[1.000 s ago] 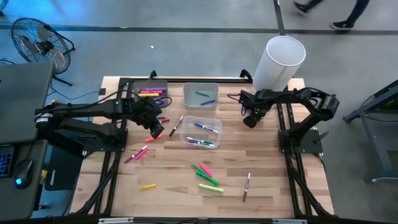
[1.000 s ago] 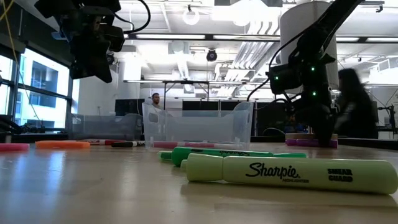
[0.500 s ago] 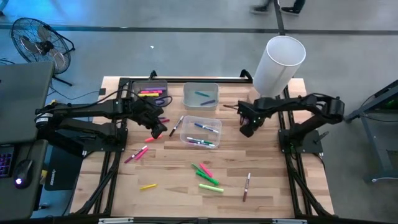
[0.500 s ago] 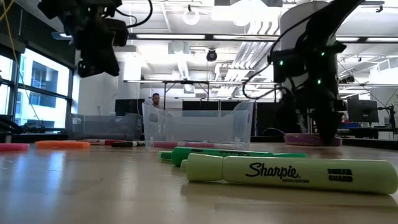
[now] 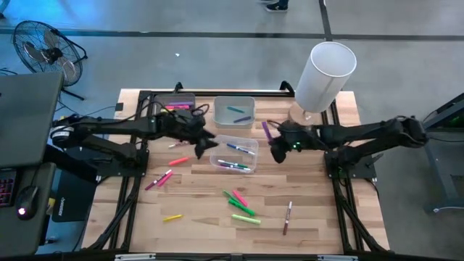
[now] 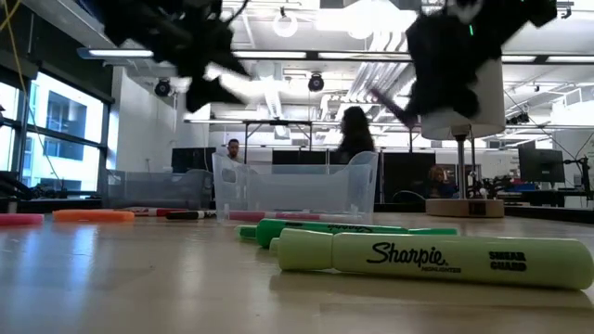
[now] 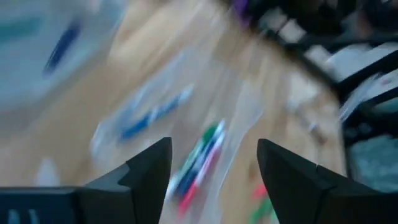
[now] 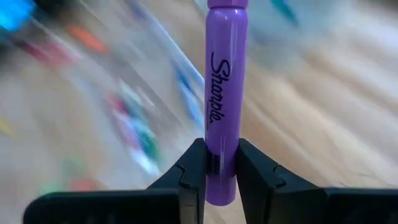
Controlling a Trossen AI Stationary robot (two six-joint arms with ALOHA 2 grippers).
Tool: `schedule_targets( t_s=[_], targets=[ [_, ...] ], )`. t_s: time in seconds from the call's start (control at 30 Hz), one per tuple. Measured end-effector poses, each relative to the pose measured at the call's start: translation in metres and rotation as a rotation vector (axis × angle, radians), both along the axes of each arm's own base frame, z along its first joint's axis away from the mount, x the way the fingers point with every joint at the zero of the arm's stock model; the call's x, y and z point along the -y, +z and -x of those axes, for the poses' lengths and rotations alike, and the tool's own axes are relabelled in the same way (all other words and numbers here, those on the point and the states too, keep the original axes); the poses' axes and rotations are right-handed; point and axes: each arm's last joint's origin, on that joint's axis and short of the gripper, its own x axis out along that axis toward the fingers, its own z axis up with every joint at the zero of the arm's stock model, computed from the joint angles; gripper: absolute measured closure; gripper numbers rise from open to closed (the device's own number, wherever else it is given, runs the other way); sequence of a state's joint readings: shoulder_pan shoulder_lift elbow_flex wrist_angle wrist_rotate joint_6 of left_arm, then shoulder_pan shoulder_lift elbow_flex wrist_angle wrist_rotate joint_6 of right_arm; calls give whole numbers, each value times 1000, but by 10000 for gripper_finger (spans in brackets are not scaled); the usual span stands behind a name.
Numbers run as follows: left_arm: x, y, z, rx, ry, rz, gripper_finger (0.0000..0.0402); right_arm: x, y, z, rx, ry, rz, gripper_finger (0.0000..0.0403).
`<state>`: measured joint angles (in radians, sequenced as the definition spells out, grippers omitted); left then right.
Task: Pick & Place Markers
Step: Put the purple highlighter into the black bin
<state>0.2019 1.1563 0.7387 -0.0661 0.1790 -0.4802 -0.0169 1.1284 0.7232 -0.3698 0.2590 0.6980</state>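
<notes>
My right gripper [image 8: 221, 154] is shut on a purple marker [image 5: 266, 131], in the air just right of the clear bin [image 5: 250, 138]. That bin holds several markers [image 5: 233, 165]. My left gripper [image 7: 211, 152] hangs open and empty over the clear bin's left end [image 5: 212, 156]. Loose markers lie flat on the wood: an orange one [image 5: 179, 161], pink and red ones [image 5: 159, 178], a yellow one [image 5: 172, 217], green ones [image 5: 243, 206] and a white-barrelled one [image 5: 288, 216]. My right gripper pinches the purple marker between its two fingers near one end of the barrel [image 8: 222, 146]. The rest of the marker sticks out past the fingertips, crosswise to them, pointing toward the table's far left. The marker is lifted clear of the table.
Two grey bins stand at the far edge, one with pink and yellow markers [image 5: 177, 107], one with blue and green markers [image 5: 233, 110]. A tall white cylinder [image 5: 324, 72] stands at the far right. In the low view a green highlighter [image 6: 436, 260] lies close in front.
My right gripper has come down on the purple marker at the far right, taken hold of it, lifted it clear and carried it left toward the clear bin. My left gripper has swung right from beside the orange marker to the clear bin, and its fingers have opened.
</notes>
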Motion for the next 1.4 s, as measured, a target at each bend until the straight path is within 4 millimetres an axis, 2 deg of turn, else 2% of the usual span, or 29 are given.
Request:
schedule_targets(
  t_s=[0.13, 0.3, 0.4, 0.57, 0.63, 0.7, 0.77, 0.87, 0.97, 1.07, 1.17, 1.3, 1.4],
  targets=[
    [-3, 17, -23, 301, -42, -76, 164, -13, 31, -12, 312, 53, 111, 349],
    [-7, 34, -40, 557, -37, -143, 164, -22, 49, -24, 521, 88, 197, 349],
    [-7, 40, -47, 564, -50, -176, 164, -22, 52, -28, 568, 74, 215, 349],
    [6, 52, -62, 559, -116, -319, 175, -23, 53, -32, 609, 79, 217, 348],
    [11, 63, -67, 582, -119, -379, 184, -23, 52, -33, 603, 90, 231, 348],
    [14, 64, -72, 552, -106, -413, 192, -25, 52, -33, 599, 103, 244, 348],
    [15, 62, -75, 507, -107, -409, 199, -27, 53, -33, 603, 116, 260, 348],
    [13, 73, -83, 545, -84, -420, 205, -29, 55, -33, 617, 132, 282, 348],
    [13, 65, -88, 485, -85, -409, 207, -31, 56, -33, 618, 143, 297, 348],
    [11, 72, -99, 533, -78, -417, 207, -31, 55, -33, 611, 137, 299, 348],
    [12, 64, -104, 483, -105, -368, 207, -31, 55, -33, 612, 136, 300, 348],
    [10, 71, -117, 530, -97, -363, 207, -31, 55, -33, 604, 135, 303, 347],
    [11, 64, -120, 487, -118, -321, 207, -31, 53, -33, 585, 134, 305, 347]
  ],
)
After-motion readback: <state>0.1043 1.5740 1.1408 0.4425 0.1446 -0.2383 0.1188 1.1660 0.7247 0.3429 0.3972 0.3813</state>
